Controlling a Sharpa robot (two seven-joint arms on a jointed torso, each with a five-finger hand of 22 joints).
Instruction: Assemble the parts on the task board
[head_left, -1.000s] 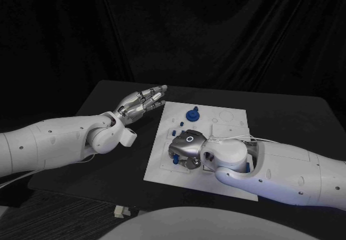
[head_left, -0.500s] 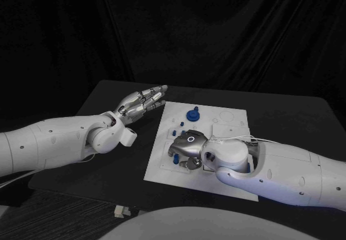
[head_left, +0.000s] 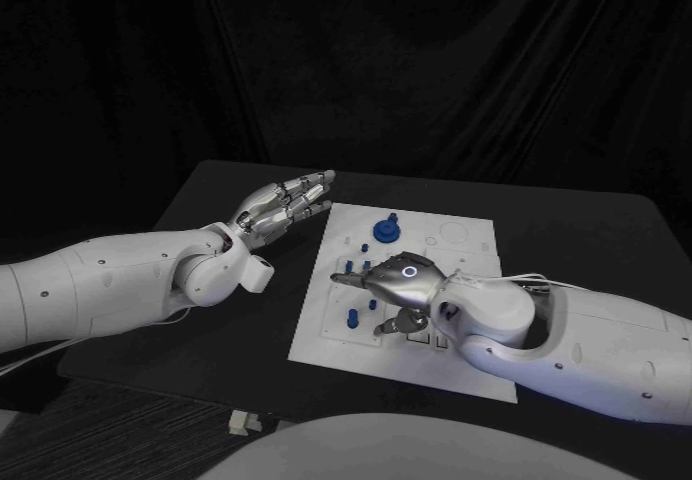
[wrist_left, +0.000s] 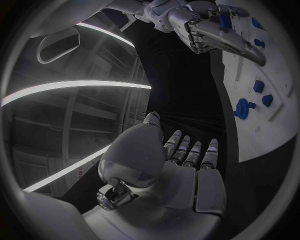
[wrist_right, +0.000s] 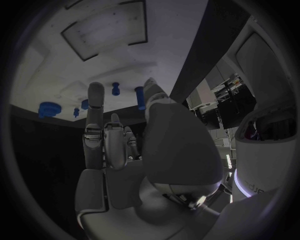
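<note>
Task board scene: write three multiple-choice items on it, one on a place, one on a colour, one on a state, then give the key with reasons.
1. Where is the left hand?
A. over the board's middle
B. beside the task board, over the black table
C. on the right arm

2. What colour are the parts?
A. red
B. yellow
C. blue

3. How is the left hand?
A. fingers straight, holding nothing
B. gripping a part
C. closed in a fist

Key: B, its fingers end off the board's edge; C, the pieces show blue on the white plate; A, the left wrist view shows its fingers extended and bare.
</note>
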